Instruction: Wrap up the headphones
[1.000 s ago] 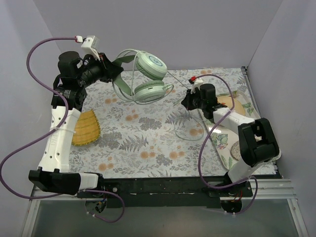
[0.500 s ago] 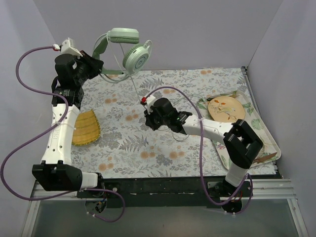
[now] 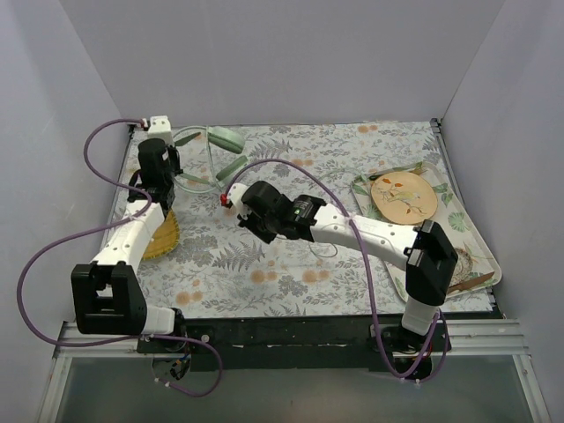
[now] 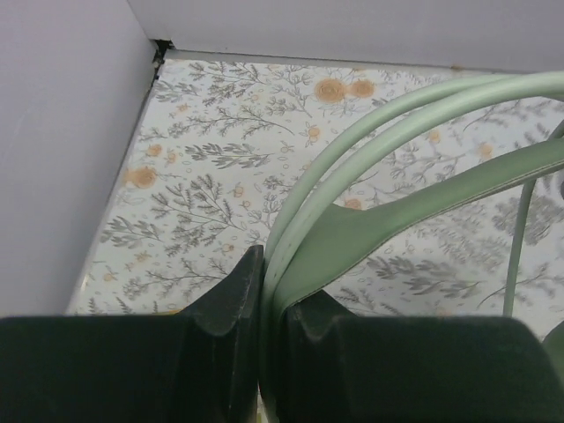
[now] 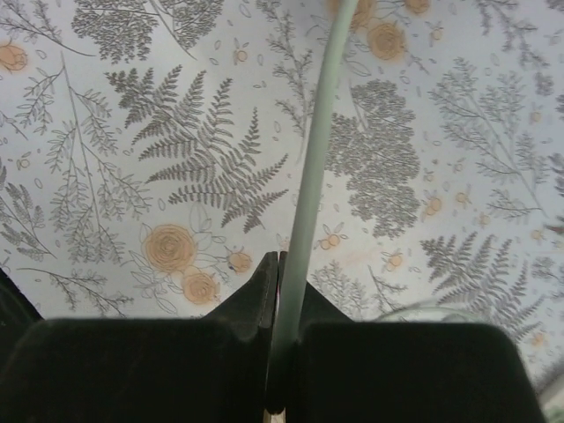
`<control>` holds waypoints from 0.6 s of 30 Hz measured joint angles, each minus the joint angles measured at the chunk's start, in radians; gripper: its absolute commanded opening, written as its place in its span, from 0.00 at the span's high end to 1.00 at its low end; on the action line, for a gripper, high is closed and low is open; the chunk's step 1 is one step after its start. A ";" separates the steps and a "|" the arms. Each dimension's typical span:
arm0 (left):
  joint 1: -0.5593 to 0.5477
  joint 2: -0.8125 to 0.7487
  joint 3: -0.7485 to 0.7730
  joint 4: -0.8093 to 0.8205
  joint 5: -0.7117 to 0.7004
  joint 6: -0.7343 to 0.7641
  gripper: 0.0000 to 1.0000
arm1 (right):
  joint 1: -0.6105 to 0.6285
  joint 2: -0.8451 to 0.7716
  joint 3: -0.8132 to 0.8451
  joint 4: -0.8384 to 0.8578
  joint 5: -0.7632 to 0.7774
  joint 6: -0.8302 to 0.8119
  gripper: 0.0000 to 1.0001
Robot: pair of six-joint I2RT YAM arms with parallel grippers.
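headphones (image 3: pixel 226 139) stick out in front of the left gripper (image 4: pixel 264 295), whose fingers pinch the green headband (image 4: pixel 379 233) tight, over the flowery cloth (image 4: pixel 220 132). the right gripper (image 5: pixel 278 291) is squeezed on the thin cable (image 5: pixel 315 167), which runs straight out past its fingertips.

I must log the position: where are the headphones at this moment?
In the top view the headphones are at the far left of the table, their headband clamped in the left gripper, just beyond the yellow woven mat.
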 measured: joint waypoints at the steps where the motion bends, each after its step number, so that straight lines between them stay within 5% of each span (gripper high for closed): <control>1: -0.017 -0.001 -0.023 0.028 -0.016 0.058 1.00 | -0.001 0.000 0.027 -0.037 0.013 -0.012 0.99; 9: -0.285 -0.106 -0.220 0.111 -0.014 0.475 1.00 | -0.041 0.002 0.283 -0.239 0.165 -0.116 0.99; 18: -0.309 -0.232 -0.246 0.001 0.168 0.541 1.00 | -0.234 0.004 0.293 -0.240 0.119 -0.193 0.99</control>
